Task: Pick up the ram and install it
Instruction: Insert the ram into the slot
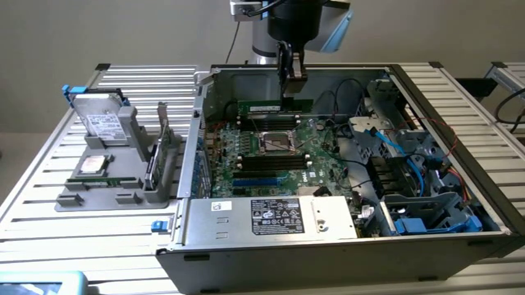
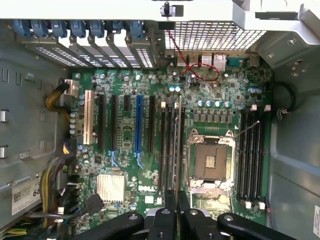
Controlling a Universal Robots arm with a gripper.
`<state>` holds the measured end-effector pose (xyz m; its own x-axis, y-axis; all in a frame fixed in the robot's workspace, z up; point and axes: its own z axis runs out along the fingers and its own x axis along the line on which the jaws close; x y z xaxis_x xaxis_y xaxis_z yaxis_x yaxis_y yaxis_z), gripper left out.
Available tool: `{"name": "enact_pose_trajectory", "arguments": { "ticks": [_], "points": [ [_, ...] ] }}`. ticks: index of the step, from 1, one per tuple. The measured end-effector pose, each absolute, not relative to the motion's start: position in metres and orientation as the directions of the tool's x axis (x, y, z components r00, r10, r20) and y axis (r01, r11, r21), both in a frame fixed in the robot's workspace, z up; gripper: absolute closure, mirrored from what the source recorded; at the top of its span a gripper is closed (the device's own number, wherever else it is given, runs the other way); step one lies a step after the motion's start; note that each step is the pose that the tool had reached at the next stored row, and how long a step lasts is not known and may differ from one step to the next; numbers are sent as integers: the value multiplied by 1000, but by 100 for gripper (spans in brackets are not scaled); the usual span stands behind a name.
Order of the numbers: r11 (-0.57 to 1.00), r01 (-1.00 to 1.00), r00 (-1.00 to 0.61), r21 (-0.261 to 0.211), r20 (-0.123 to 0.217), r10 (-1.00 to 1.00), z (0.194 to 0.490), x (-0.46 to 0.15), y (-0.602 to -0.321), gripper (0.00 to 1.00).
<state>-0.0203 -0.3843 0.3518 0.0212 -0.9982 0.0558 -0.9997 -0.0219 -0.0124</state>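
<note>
Pickup done: the ram, a long thin green circuit-board stick with a white label, is off the table and clamped in the black 2-finger gripper of the arm, fingers closed tight on its upper edge near mid-length. It sits inside the open grey metal computer case, well above the green motherboard, over the slots on the near side of the square silver CPU socket in the exterior view. In the wrist view the gripper looks straight down the ram, which shows as 1 thin edge-on line lying among the black memory slots just beside the CPU socket; the second bank of 4 black slots on the socket's other side is empty. Install reads as not finished: the lower edge is still well above the slots, and no sign of it seated while the grip is on. Orientation: ram stands on its long edge, flat faces vertical, long axis parallel to the slots and running from the exterior view's left to the exterior view's right, label face toward that camera. Alignment with the slot line looks close, judged from the wrist view.
</note>
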Motion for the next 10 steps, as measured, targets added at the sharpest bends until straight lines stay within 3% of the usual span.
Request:
{"name": "enact_pose_trajectory", "arguments": {
  "ticks": [10],
  "points": [
    [-22, -1000, 21, -12, 56, -998, 348, -20, -382, 87]
  ]
}}
